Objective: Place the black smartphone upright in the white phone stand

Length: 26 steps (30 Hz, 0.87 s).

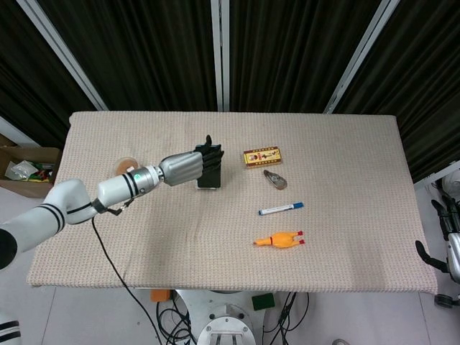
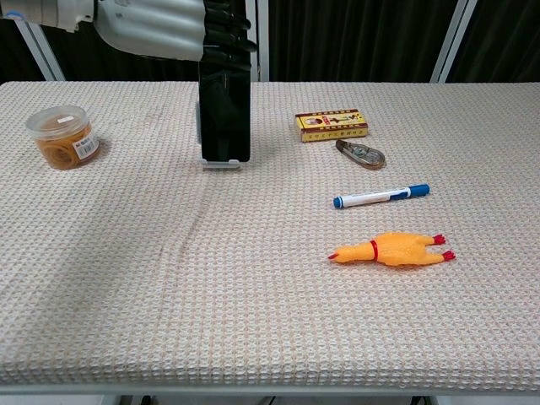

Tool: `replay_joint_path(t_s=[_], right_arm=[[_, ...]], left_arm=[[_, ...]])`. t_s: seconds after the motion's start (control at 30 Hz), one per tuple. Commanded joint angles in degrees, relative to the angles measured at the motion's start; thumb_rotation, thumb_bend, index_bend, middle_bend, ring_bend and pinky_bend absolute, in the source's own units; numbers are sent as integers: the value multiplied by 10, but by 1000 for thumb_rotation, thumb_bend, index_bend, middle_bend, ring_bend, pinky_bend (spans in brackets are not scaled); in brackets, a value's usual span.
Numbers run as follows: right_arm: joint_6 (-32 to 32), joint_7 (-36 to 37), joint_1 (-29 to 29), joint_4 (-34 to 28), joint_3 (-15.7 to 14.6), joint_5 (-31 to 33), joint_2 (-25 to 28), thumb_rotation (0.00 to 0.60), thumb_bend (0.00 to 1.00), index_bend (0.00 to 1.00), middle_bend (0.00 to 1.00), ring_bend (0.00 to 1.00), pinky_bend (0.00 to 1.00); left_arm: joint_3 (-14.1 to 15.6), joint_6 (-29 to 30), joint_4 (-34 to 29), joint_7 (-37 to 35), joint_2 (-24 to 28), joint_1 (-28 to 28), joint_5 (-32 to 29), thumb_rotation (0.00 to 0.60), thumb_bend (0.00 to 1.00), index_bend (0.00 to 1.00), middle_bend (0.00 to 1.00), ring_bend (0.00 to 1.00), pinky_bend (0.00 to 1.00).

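A beige woven table (image 2: 126,278) seen from above and from chest height; at far left stands a small clear jar (image 2: 63,135) of orange-brown contents; next, the left hand (image 1: 188,164) reaches in from the left, its dark fingers (image 2: 226,38) at the top edge of the black smartphone (image 2: 224,114), though whether they pinch it or only touch it cannot be told; the phone stands upright, long axis vertical, directly beneath those fingers, its lower edge seated in the white phone stand (image 2: 221,163); the placement looks done, so the coming move is probably a straight lift away without tipping the phone. Further right lie a yellow box (image 2: 332,125), a correction tape dispenser, a blue marker (image 2: 380,196) and a rubber chicken (image 2: 390,250); at far right the right hand (image 1: 447,237) hangs off the table, well apart, its fingers too small to read.
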Motion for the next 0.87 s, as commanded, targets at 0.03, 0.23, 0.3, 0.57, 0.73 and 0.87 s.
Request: replay_joint_path(t_s=[0.03, 0.23, 0.3, 0.57, 0.73, 0.87], right_arm=[[3, 6, 1, 2, 2, -2, 0, 600, 360, 0, 0, 0, 0], [14, 12, 2, 17, 2, -15, -8, 600, 360, 0, 0, 0, 0], [19, 8, 2, 25, -1, -22, -15, 600, 360, 0, 0, 0, 0], [23, -29, -9, 64, -20, -33, -43, 600, 348, 0, 0, 0, 0], [34, -38, -21, 91, -32, -41, -60, 600, 348, 0, 0, 0, 0], [47, -35, -28, 99, -36, -49, -63, 600, 348, 0, 0, 0, 0]], left_arm=[[-66, 103, -191, 107, 67, 134, -150, 600, 245, 0, 28, 39, 209], [-47, 332, -335, 65, 82, 321, -199, 541, 211, 4, 66, 39, 209], [-25, 389, -351, 29, 76, 381, -205, 460, 194, 5, 66, 39, 209], [38, 486, -310, -145, 38, 548, -228, 45, 136, 28, 66, 29, 209], [54, 509, -268, -209, 24, 600, -209, 0, 120, 36, 64, 23, 208], [57, 519, -237, -240, 23, 621, -185, 0, 115, 35, 64, 23, 207]])
